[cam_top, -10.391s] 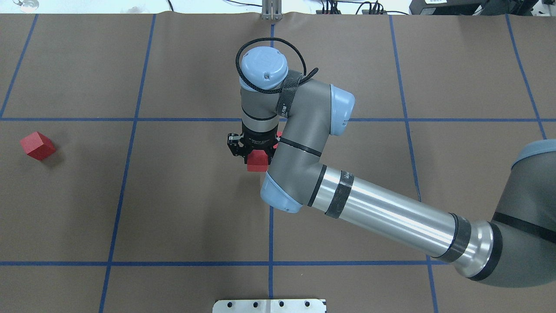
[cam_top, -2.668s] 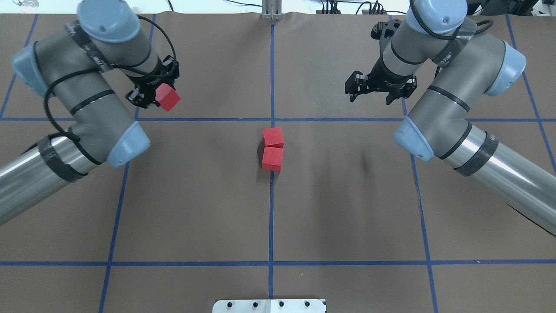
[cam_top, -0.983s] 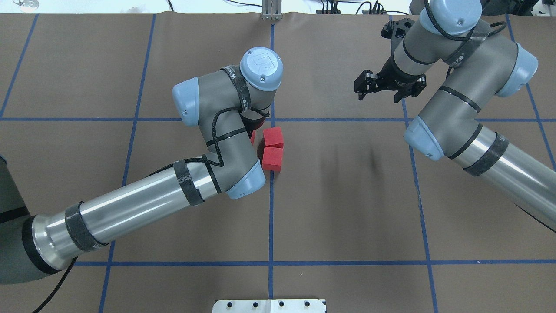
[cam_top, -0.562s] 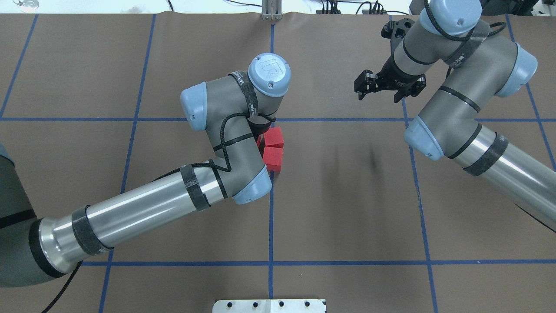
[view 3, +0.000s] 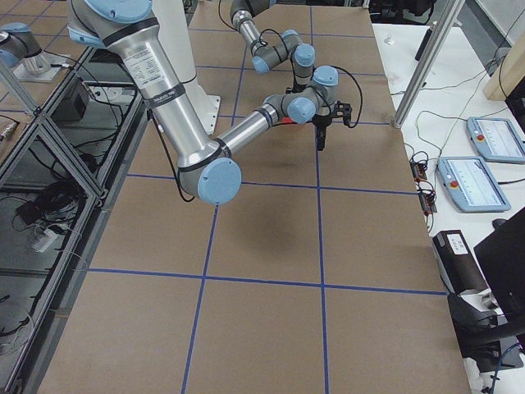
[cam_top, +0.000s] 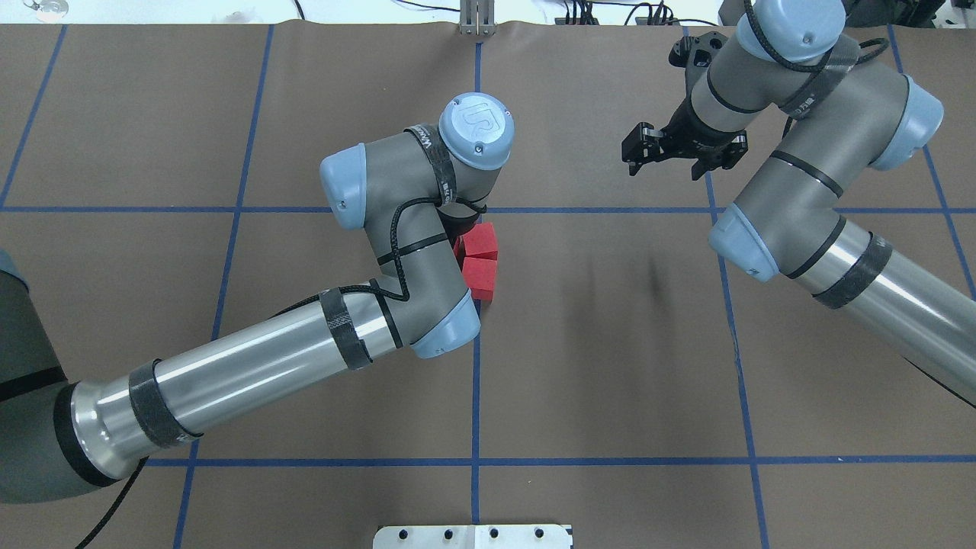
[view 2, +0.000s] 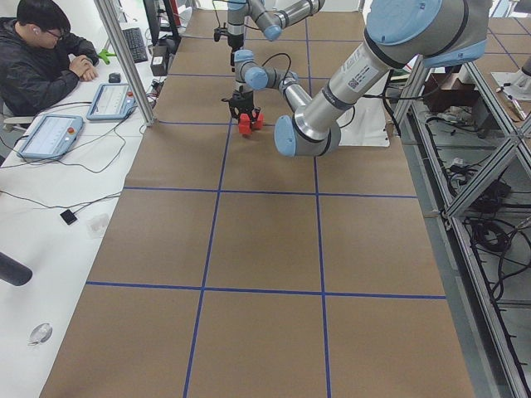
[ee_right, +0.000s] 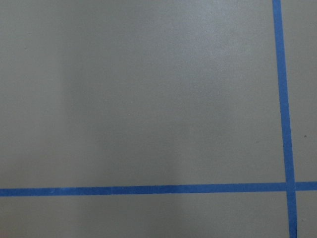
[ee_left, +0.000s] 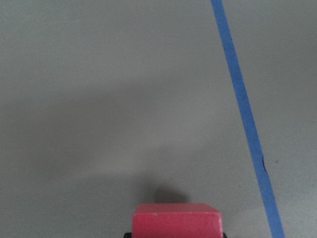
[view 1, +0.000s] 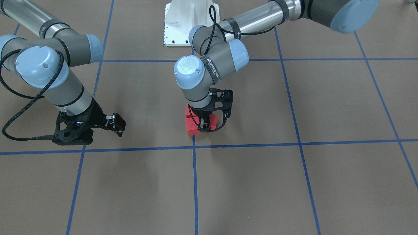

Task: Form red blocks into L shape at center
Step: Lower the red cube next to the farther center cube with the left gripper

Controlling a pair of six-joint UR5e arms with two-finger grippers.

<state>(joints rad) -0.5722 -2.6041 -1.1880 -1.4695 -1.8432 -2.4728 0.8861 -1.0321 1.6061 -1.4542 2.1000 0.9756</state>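
Two red blocks (cam_top: pixel 479 241) (cam_top: pixel 479 277) lie touching in a line on the vertical blue tape at the center (cam_top: pixel 526 255). They also show in the front-facing view (view 1: pixel 192 128) (view 1: pixel 188 111). My left gripper (view 1: pixel 209 125) is shut on the third red block (view 1: pixel 213 119), low over the table, right beside the far block of the pair. In the overhead view my wrist hides all but a sliver of this block (cam_top: pixel 457 248). It fills the bottom of the left wrist view (ee_left: pixel 177 222). My right gripper (cam_top: pixel 672 155) is open and empty at the far right.
The white base plate (cam_top: pixel 473 536) sits at the near table edge. A metal post (cam_top: pixel 476 19) stands at the far edge. An operator (view 2: pixel 41 66) sits at a side desk beyond the far edge. Blue tape lines (ee_right: pixel 148 190) grid the brown surface.
My left arm has brought the third block in from the left and in the last second has edged it right, up against the pair. The right arm has opened its gripper, risen and moved off to the right.
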